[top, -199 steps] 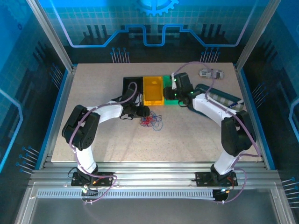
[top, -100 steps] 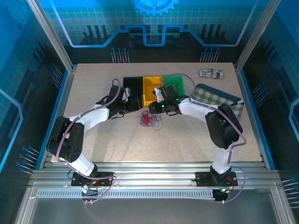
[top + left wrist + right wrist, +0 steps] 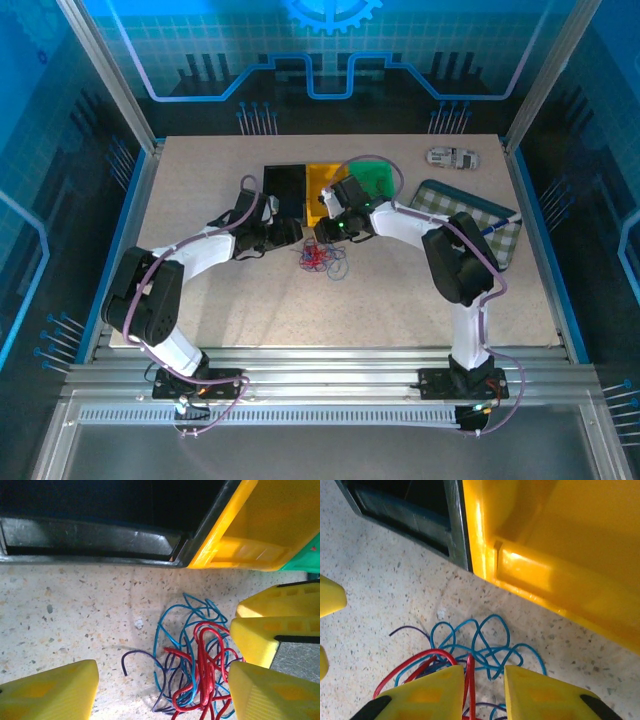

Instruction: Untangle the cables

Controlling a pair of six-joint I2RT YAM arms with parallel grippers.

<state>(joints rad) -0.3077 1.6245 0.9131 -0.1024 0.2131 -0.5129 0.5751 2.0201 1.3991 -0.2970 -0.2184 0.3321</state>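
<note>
The cables (image 3: 322,262) lie as a loose clump of red, blue and purple wires on the speckled table, just in front of the bins. In the left wrist view my left gripper (image 3: 162,695) is open, and its yellow fingers stand either side of the cables (image 3: 197,665). The right gripper's fingers (image 3: 265,630) come in from the right against the clump. In the right wrist view my right gripper (image 3: 485,692) is open a little over the cables (image 3: 485,645), with a red wire running through the gap. From above, the left gripper (image 3: 294,236) and the right gripper (image 3: 322,232) meet at the clump's far edge.
A black bin (image 3: 284,186), a yellow bin (image 3: 322,185) and a green bin (image 3: 385,185) stand in a row right behind the clump. A checked tray (image 3: 490,215) lies at the right, with a small white object (image 3: 451,157) behind it.
My right arm has swung left from the green bin down to the clump. The left gripper drew back a little toward the black bin and settled at the clump's left side.
</note>
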